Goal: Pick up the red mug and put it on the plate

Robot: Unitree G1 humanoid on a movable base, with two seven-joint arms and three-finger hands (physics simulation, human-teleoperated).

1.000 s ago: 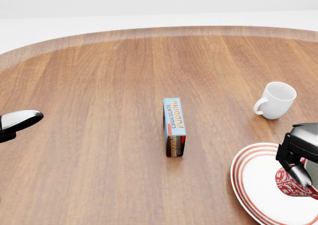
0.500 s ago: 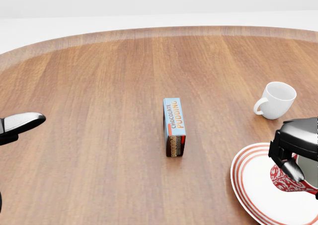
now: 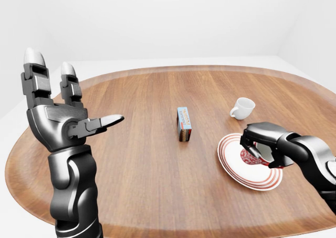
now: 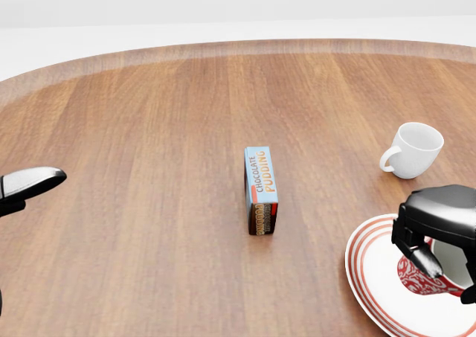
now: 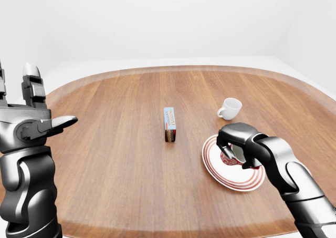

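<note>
The red patterned mug (image 4: 415,277) is over the middle of the red-rimmed white plate (image 4: 372,270) at the bottom right of the head view. My right hand (image 4: 421,257) is shut on the mug, its fingers curled over the rim and side. I cannot tell whether the mug's base touches the plate. My left hand (image 3: 71,120) is raised at the left of the left-eye view, fingers spread and open, holding nothing. Only its thumb tip (image 4: 33,179) shows in the head view.
A chocolate pudding box (image 4: 261,190) stands on its edge mid-table, left of the plate. A white mug (image 4: 415,149) sits just above the plate in the head view. The round wooden table (image 4: 149,129) extends to the left and top.
My right hand has carried the red mug leftwards, further over the plate, and the mug now stands more upright. The left hand has barely shifted.
</note>
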